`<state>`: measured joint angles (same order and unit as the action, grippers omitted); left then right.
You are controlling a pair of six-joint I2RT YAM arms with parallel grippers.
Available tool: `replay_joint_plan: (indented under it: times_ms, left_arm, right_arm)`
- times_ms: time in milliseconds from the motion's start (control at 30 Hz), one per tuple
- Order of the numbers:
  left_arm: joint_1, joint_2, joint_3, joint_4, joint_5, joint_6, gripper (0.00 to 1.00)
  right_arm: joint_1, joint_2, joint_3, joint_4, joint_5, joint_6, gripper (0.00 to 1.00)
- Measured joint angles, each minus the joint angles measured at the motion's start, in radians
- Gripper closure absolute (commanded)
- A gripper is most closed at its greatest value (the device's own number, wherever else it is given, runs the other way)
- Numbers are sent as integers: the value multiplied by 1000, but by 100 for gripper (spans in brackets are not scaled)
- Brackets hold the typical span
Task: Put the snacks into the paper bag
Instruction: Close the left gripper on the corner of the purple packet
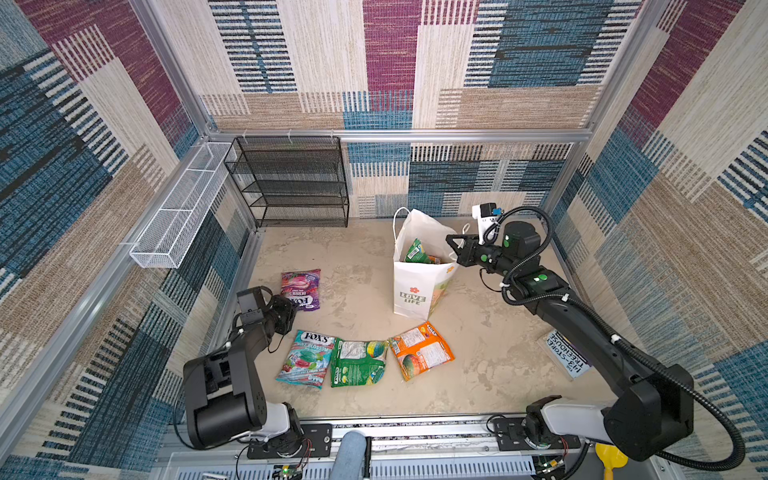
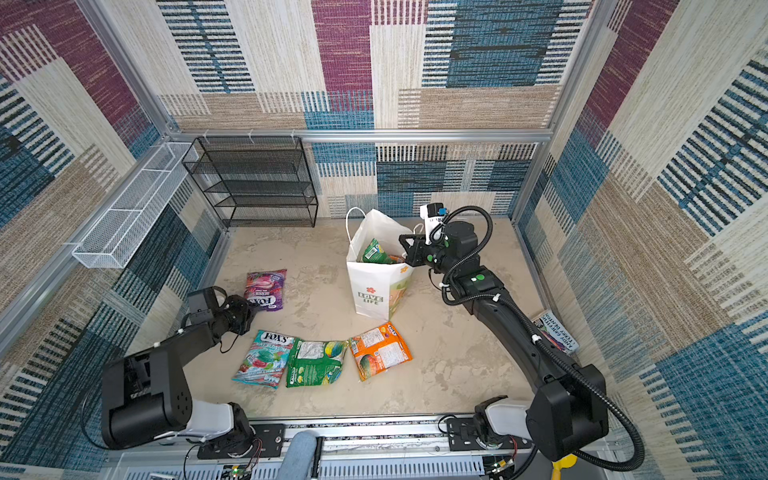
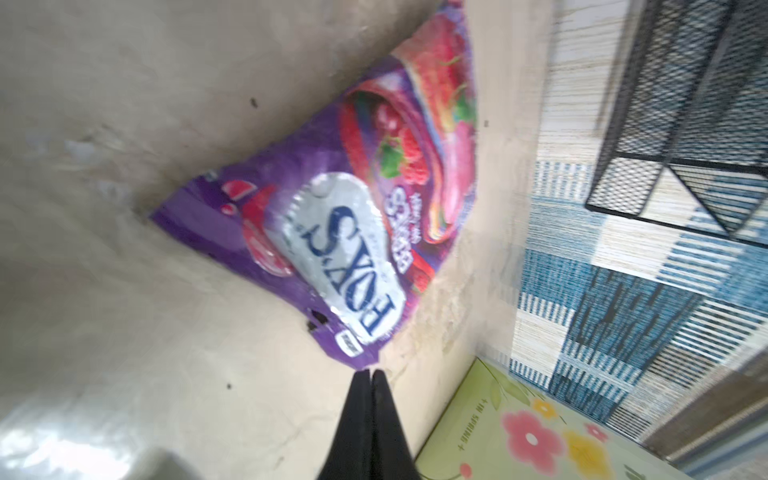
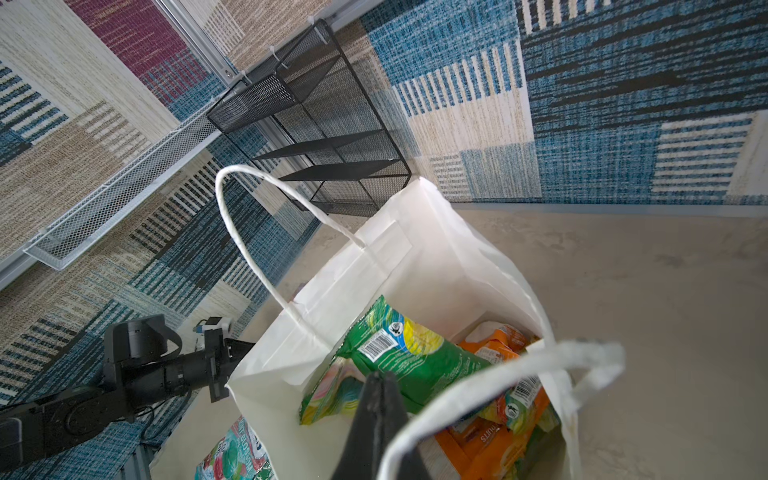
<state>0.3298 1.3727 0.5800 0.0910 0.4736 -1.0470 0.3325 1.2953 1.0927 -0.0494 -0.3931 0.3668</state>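
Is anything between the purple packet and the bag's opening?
Only bare floor lies between the purple packet and the paper bag. At its mouth, though, the right gripper sits at the rim and a green packet sticks up inside.

Readable text:
- purple packet (image 3: 332, 232): "FOX'S", "BERRIES"
- teal packet (image 1: 307, 357): "FOX'S", "MINT BLOSSOM"
- paper bag (image 1: 415, 286): "LOVE LIFE" on the front, "IN SPRING" on the flowered side panel
- book (image 1: 567, 353): "143-STOREY TREEHOUSE"

Print on the green and orange packets is too small to read.
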Motion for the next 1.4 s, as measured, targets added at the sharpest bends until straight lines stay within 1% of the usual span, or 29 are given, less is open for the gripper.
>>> replay_joint_plan:
  times_ms: [33, 67, 100, 167, 200, 233, 367, 500, 600, 733, 900, 1000, 1133, 1233, 1267, 1300, 1400]
  left_arm:
    - [0, -34, 9, -24, 0, 4, 92]
    - [0, -56, 19, -41, -2, 6, 79]
    - [0, -78, 30, -55, -8, 13, 57]
    - [0, -93, 47, -86, -28, 27, 27]
    - [2, -90, 56, -107, -31, 30, 9]
    - [2, -79, 72, -139, -41, 37, 1]
    - [2, 38, 175, -249, -74, 64, 1]
    - [2, 154, 210, -291, -77, 77, 1]
    - [2, 206, 232, -296, -77, 79, 0]
    - [2, 274, 270, -245, -51, 78, 9]
    - [2, 331, 298, -196, -48, 77, 19]
    - [2, 356, 303, -180, -52, 73, 30]
    - [3, 387, 313, -171, -57, 62, 51]
    - [3, 416, 337, -173, -60, 58, 56]
    - [2, 426, 348, -174, -62, 58, 63]
    - [2, 433, 353, -176, -68, 58, 66]
    - [2, 450, 368, -188, -74, 59, 69]
  right_arm:
    - [0, 0, 0, 0, 0, 0, 100]
    - [0, 0, -1, 0, 0, 0, 100]
    - [0, 0, -2, 0, 0, 0, 100]
    - [0, 0, -2, 0, 0, 3, 100]
    - [0, 0, -2, 0, -1, 3, 100]
    - [0, 0, -2, 0, -1, 3, 100]
    - [0, 2, -2, 2, -1, 3, 100]
    - [0, 4, -2, 3, -1, 3, 100]
    - [0, 4, -2, 3, 0, 3, 100]
    - [0, 4, -4, 3, 0, 3, 100]
    - [0, 3, -5, 3, 0, 3, 100]
    - [0, 2, -6, 5, 0, 3, 100]
    - [0, 0, -6, 5, 0, 3, 100]
    - [0, 0, -6, 6, 0, 3, 100]
    - [0, 0, -6, 6, 0, 3, 100]
    - [0, 0, -6, 6, 0, 3, 100]
    - [0, -2, -8, 6, 0, 3, 100]
